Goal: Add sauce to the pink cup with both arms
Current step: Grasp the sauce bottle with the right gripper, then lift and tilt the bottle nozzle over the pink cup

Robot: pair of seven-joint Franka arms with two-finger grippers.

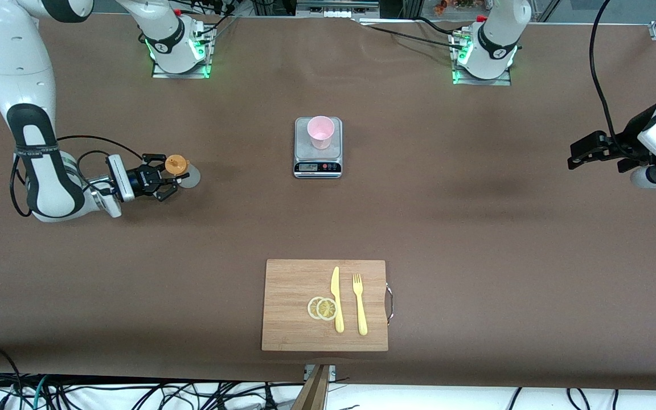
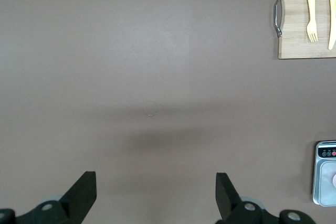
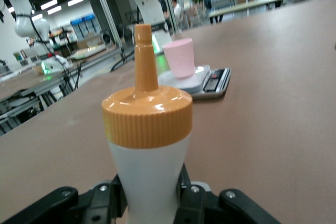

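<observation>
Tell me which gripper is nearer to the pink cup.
Right. The right gripper, shut on the sauce bottle, is toward its own end of the table from the pink cup; the open left gripper waits farther off at the left arm's end.

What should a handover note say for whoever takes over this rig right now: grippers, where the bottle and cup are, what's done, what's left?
Right gripper: shut on the sauce bottle, which stands upright at the right arm's end of the table.
Left gripper: open, holding nothing, waiting above bare table at the left arm's end.
Pink cup: upright on the kitchen scale, mid-table; no sauce visible in it.
Cutting board with knife, fork and lemon slices is nearer the front camera, not involved.
Done: bottle grasped.
Left: bring the bottle to the cup and squeeze sauce in, left arm presumably helping.
</observation>
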